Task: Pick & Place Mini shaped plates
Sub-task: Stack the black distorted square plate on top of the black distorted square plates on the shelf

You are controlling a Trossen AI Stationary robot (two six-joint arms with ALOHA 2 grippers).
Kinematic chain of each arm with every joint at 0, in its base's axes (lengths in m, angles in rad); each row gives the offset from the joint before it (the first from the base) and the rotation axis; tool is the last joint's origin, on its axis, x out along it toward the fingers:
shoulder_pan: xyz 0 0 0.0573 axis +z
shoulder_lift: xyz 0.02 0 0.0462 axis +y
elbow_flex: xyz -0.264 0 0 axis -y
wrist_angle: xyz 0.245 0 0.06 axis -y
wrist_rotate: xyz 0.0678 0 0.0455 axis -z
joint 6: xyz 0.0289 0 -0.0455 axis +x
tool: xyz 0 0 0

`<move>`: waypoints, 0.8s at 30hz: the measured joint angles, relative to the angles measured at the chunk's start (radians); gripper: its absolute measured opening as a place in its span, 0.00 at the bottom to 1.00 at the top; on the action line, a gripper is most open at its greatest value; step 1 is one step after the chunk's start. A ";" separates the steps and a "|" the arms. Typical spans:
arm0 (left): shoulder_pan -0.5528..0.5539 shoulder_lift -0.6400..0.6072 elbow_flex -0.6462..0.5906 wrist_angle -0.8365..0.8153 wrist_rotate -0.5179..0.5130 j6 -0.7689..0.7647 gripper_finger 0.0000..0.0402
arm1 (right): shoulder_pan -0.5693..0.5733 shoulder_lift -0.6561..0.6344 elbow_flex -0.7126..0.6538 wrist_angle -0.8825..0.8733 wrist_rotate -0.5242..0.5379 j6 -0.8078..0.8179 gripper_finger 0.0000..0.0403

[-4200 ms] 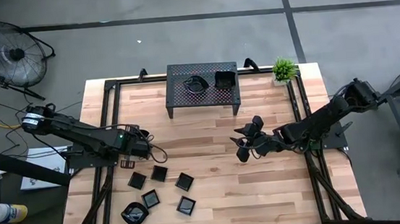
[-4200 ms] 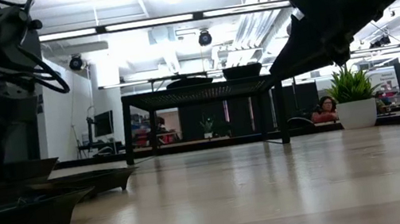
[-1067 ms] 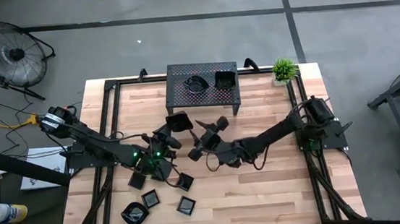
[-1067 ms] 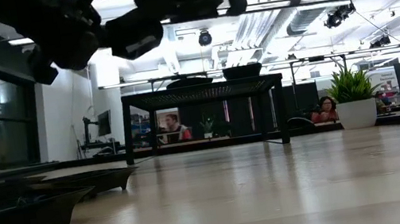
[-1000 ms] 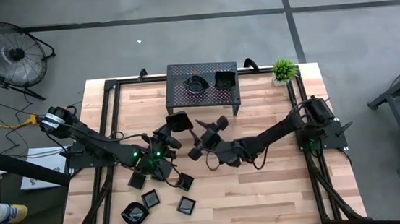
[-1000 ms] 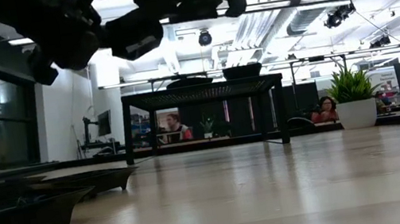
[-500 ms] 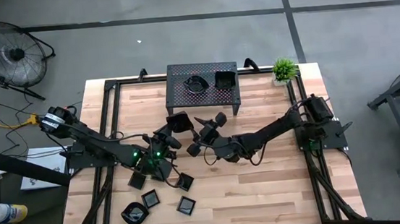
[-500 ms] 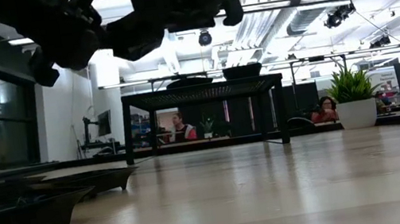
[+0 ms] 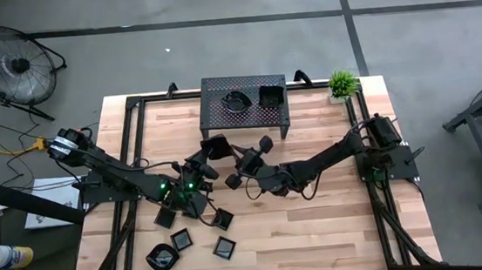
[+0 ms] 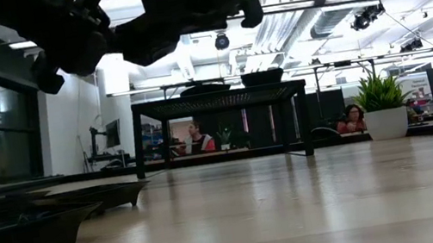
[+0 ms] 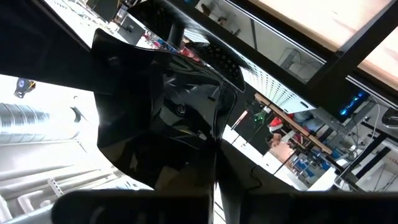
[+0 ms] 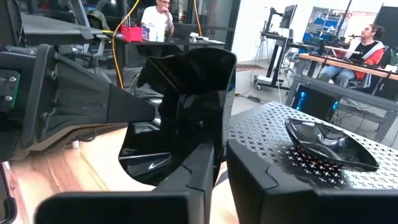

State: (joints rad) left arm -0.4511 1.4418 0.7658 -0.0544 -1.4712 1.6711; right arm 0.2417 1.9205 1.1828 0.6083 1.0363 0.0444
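One mini shaped plate (image 9: 215,146), glossy black with a wavy edge, hangs in the air over the middle of the table, in front of the rack. My left gripper (image 9: 203,158) comes at it from the table's left and is shut on it. My right gripper (image 9: 238,160) comes from the right and is also shut on it. The right wrist view shows the plate (image 12: 186,93) standing on edge between both grippers. Two more plates (image 9: 235,101) (image 9: 270,94) lie on the rack's top. Several others (image 9: 181,240) lie flat on the table near its front left. My left gripper pinches the plate's rim (image 11: 210,146) between its two fingers, coming in level from the table's left. The plate stands on edge beyond the fingers, lifted clear of the table. My right gripper (image 12: 221,168) pinches the plate's rim at its lower edge (image 12: 214,144) between its two fingers. It comes in level from the table's right, opposite my left gripper (image 12: 146,112). The plate stays on edge, clear of the table.
The black perforated rack (image 9: 222,119) stands on legs at the far middle of the table. A small potted plant (image 9: 341,82) is at the far right corner. Bare wood lies at the near right. People sit at desks in the room behind.
My left gripper has lifted the plate into the air. My right gripper's fingers have closed in from wide apart and taken hold of the plate's rim. The plate has moved toward the middle of the table.
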 joint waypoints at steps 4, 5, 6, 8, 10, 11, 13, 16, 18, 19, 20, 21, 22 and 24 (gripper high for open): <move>0.000 0.000 0.000 -0.001 0.034 0.000 0.00 | 0.000 0.000 0.000 0.000 -0.010 0.000 0.03; 0.000 0.000 0.000 -0.001 0.048 0.004 0.00 | -0.001 0.000 0.000 -0.001 -0.016 0.000 0.02; 0.000 -0.001 0.000 -0.002 0.058 0.015 0.00 | -0.002 0.000 0.000 -0.002 -0.020 0.000 0.01; 0.000 -0.001 0.000 -0.002 0.076 0.046 0.00 | -0.006 0.000 -0.001 -0.002 -0.022 0.000 0.01; 0.000 -0.001 0.000 -0.002 0.085 0.053 0.01 | -0.008 0.000 -0.001 -0.002 -0.025 0.000 0.01; 0.000 -0.001 0.000 -0.002 0.088 0.052 0.02 | -0.008 0.000 -0.001 -0.002 -0.026 -0.001 0.01; 0.000 -0.001 0.000 -0.001 0.097 0.052 0.05 | -0.008 0.000 -0.001 -0.002 -0.029 -0.004 0.01; 0.000 -0.001 0.000 0.000 0.097 0.052 0.10 | -0.008 0.000 -0.001 -0.002 -0.034 -0.004 0.00; 0.000 -0.001 0.000 0.002 0.097 0.052 0.14 | -0.008 0.000 -0.001 -0.002 -0.034 -0.004 0.00; 0.000 -0.001 0.000 0.003 0.097 0.052 0.16 | -0.008 0.000 -0.001 -0.002 -0.034 -0.004 0.00; 0.000 -0.001 0.000 0.003 0.097 0.052 0.19 | -0.008 0.000 -0.001 -0.004 -0.033 -0.004 0.00; 0.000 -0.001 0.000 0.004 0.097 0.052 0.21 | -0.008 0.000 -0.001 -0.005 -0.033 -0.004 0.00; 0.000 -0.001 0.000 0.004 0.097 0.053 0.23 | -0.008 0.000 -0.001 -0.005 -0.033 -0.006 0.00; 0.000 -0.001 0.000 0.004 0.095 0.053 0.27 | -0.008 0.000 -0.001 -0.005 -0.033 -0.008 0.00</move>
State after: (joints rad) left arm -0.4515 1.4410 0.7654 -0.0505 -1.3759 1.7237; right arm 0.2340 1.9202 1.1820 0.6029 1.0034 0.0368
